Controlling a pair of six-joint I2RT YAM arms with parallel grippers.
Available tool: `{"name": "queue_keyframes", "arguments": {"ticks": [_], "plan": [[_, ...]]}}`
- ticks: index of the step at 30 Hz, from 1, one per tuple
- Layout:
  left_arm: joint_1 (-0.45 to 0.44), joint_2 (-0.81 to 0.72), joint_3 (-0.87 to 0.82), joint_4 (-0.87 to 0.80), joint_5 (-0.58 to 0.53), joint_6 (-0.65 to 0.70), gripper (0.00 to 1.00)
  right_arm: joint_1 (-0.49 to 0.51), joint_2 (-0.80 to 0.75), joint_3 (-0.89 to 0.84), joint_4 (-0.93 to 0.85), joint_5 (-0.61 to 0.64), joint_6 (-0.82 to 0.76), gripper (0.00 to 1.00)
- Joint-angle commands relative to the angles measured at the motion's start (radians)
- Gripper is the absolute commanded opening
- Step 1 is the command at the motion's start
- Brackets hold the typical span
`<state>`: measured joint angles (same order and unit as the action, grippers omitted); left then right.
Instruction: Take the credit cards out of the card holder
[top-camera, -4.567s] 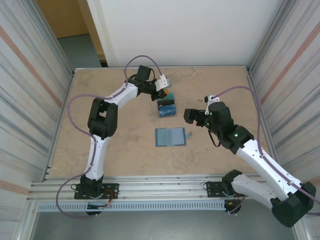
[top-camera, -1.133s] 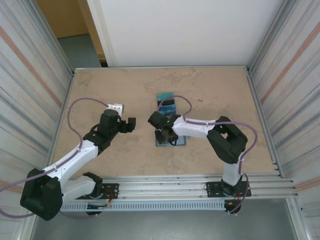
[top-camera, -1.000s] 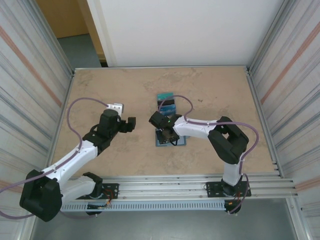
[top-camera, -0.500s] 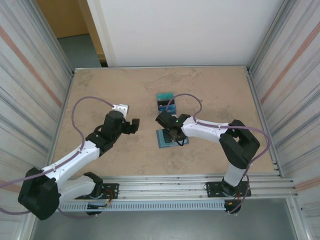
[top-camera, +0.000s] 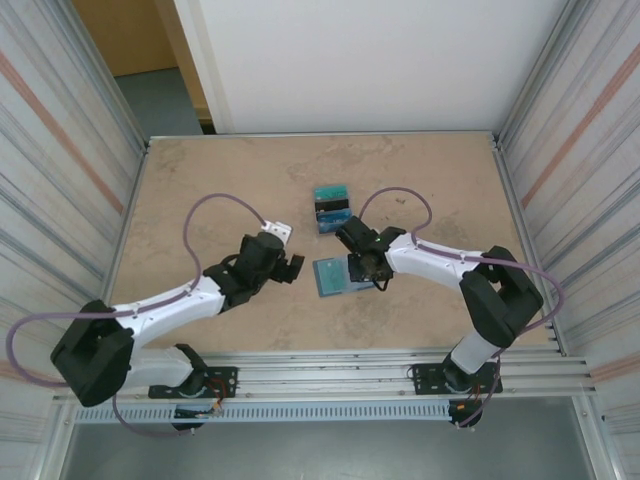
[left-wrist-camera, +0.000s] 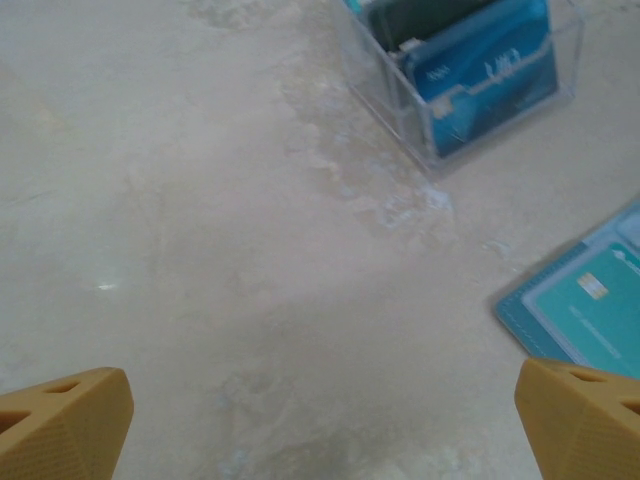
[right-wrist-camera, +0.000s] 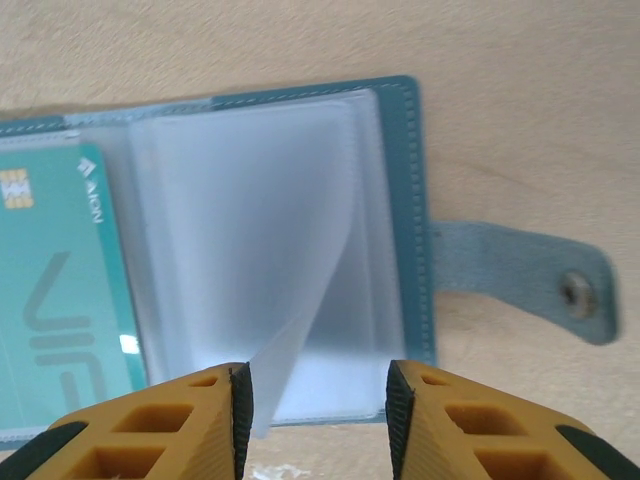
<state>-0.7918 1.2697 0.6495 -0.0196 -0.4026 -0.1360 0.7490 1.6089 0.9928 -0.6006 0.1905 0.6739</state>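
Both arms pass visual check. The left arm (top-camera: 165, 300) and right arm (top-camera: 440, 262) have white link shells and black joint housings. A purple cable (top-camera: 215, 203) loops loose along each. Bases (top-camera: 185, 378) are black. A small white block (top-camera: 278, 231) sits at the left wrist. The left gripper (left-wrist-camera: 320, 390) has mustard-yellow moulded fingers (left-wrist-camera: 65, 425) with hollow pockets. The right gripper (right-wrist-camera: 315, 375) matches, with black inner pads (right-wrist-camera: 241, 400).

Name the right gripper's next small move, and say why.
Probably slide the right gripper sideways onto the edge of the teal card: its jaws stand open over a clear sleeve that looks empty, while that card sits in the other panel of the card holder.
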Motion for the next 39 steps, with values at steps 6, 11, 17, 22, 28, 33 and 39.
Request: {"name": "queue_keyframes", "arguments": {"ticks": [6, 11, 17, 22, 28, 33, 39], "plan": [[-0.097, 0.172, 0.070, 0.079, -0.048, -0.067, 0.99, -0.065, -0.109, -0.090, 0.024, -0.030, 0.026, 0.39], [-0.126, 0.255, 0.107, 0.082, -0.060, -0.089, 0.99, -0.120, -0.192, -0.128, 0.062, -0.110, 0.019, 0.32], [-0.126, 0.307, 0.116, 0.089, -0.046, -0.100, 0.99, -0.198, -0.274, -0.163, 0.150, -0.296, -0.007, 0.33], [-0.126, 0.355, 0.137, 0.075, -0.047, -0.095, 0.99, -0.209, -0.244, -0.145, 0.225, -0.459, -0.026, 0.29], [-0.122, 0.403, 0.167, 0.035, -0.062, -0.091, 0.99, -0.207, -0.148, -0.123, 0.264, -0.533, -0.025, 0.23], [-0.114, 0.423, 0.172, 0.015, -0.068, -0.101, 0.99, -0.178, -0.073, -0.085, 0.242, -0.498, -0.036, 0.22], [-0.109, 0.412, 0.168, -0.008, -0.081, -0.093, 0.99, -0.119, 0.006, -0.031, 0.225, -0.473, -0.046, 0.22]]}}
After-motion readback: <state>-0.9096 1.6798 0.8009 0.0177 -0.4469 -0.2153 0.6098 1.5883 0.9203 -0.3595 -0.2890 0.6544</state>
